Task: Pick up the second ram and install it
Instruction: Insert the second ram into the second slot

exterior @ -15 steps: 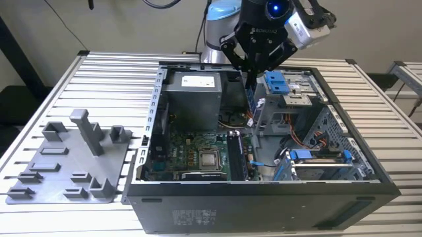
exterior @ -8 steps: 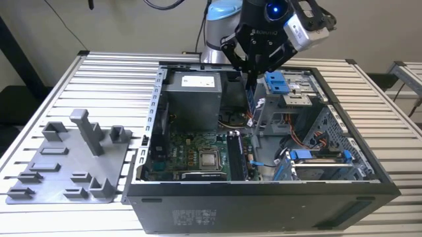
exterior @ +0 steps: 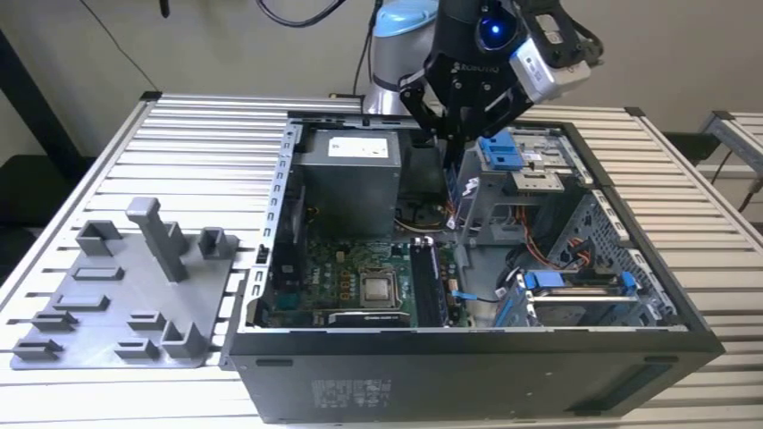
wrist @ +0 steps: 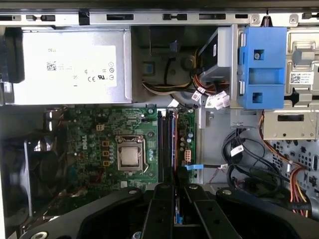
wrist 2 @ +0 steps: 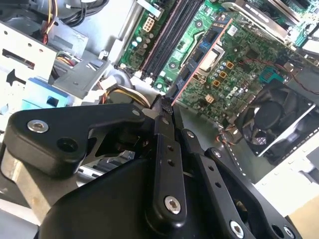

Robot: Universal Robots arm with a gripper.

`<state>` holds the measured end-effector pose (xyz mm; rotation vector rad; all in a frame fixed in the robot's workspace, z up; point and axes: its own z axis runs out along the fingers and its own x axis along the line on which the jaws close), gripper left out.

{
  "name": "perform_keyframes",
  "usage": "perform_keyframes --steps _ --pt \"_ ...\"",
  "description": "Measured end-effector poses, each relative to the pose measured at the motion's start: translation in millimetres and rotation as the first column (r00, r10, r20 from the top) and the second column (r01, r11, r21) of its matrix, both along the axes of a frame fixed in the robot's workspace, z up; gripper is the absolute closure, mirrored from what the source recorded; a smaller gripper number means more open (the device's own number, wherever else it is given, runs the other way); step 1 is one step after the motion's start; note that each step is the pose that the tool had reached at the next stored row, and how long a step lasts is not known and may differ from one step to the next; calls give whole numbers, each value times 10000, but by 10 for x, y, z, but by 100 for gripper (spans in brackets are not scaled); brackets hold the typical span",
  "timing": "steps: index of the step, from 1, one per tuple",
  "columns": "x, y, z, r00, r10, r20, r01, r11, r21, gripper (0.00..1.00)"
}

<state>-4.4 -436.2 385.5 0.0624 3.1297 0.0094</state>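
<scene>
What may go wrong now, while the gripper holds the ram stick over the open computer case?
1. The second ram, held by the gripper, is not yet in the memory slots. If it comes down tilted or off the slot, it may jam or bend.
2. The gripper works close beside the blue drive bracket and the cable bundle, and it might snag them.
</scene>
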Motion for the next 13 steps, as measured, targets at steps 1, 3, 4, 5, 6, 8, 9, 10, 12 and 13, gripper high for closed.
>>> perform_keyframes --steps 1,3,4,5,6,8,9,10,12,13 --pt "0 0 -10 10000 0 2 0 10000 1 86" --pt "0 0 -25 10000 0 2 0 10000 0 86" --pt "0 0 -30 10000 0 2 0 10000 -1 86" --pt "0 0 -37 10000 0 3 0 10000 0 86" --pt "0 0 -48 10000 -2 3 2 10000 0 86" --pt "2 0 -72 10000 -1 3 1 10000 1 86" --pt "3 0 -85 10000 0 3 0 10000 0 86" --pt "4 0 -97 10000 -1 3 1 10000 1 86" --pt "9 0 -123 10000 1 3 -1 10000 0 86" --pt "12 0 -135 10000 0 3 0 10000 0 86"
